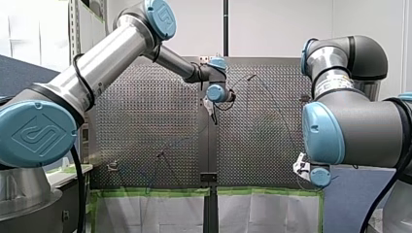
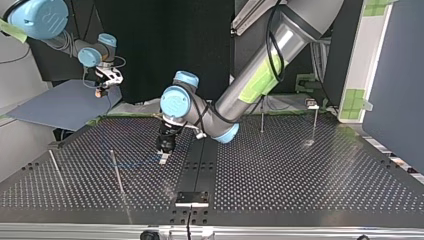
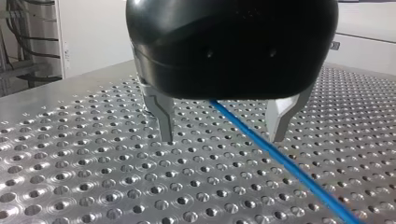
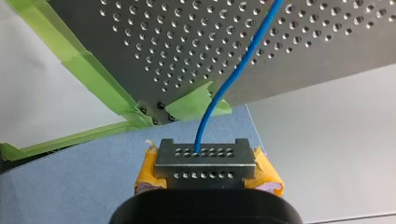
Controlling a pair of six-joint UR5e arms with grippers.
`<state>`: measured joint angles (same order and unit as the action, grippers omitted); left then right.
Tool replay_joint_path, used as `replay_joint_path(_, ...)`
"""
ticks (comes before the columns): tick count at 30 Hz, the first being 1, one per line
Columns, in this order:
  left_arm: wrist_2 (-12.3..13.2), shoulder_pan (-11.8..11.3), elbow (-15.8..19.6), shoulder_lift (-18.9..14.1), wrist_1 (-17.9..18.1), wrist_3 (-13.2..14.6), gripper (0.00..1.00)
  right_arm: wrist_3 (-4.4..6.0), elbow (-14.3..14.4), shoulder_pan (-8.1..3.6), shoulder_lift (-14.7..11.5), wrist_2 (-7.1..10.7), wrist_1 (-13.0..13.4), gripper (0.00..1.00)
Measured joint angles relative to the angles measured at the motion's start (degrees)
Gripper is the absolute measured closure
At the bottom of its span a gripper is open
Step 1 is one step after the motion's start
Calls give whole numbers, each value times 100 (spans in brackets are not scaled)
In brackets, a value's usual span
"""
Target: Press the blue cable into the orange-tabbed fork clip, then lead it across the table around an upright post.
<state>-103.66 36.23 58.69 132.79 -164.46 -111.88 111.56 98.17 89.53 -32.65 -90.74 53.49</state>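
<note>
While my right end effector [image 4: 204, 161] clamps the blue cable [image 4: 201, 134], anchoring it, my left end effector [image 3: 222, 137] straddles it, spread. Grasp presumably follows.

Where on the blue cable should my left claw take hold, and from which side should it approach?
Take the straight stretch of the blue cable that lies on the perforated table, between the open fingers of the left claw. Come straight down from above: the cable is thin and runs between the fingers, so they can close across it.
</note>
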Motion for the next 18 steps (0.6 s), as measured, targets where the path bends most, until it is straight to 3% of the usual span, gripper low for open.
replay_joint_path(10, 12, 0, 0, -1, -87, -22, 4, 25, -1, -21, 16, -11, 64, 100)
replay_joint_path(18, 12, 6, 0, -4, -419, -383, 4, -22, -2, 12, 17, -2, 208, 100)
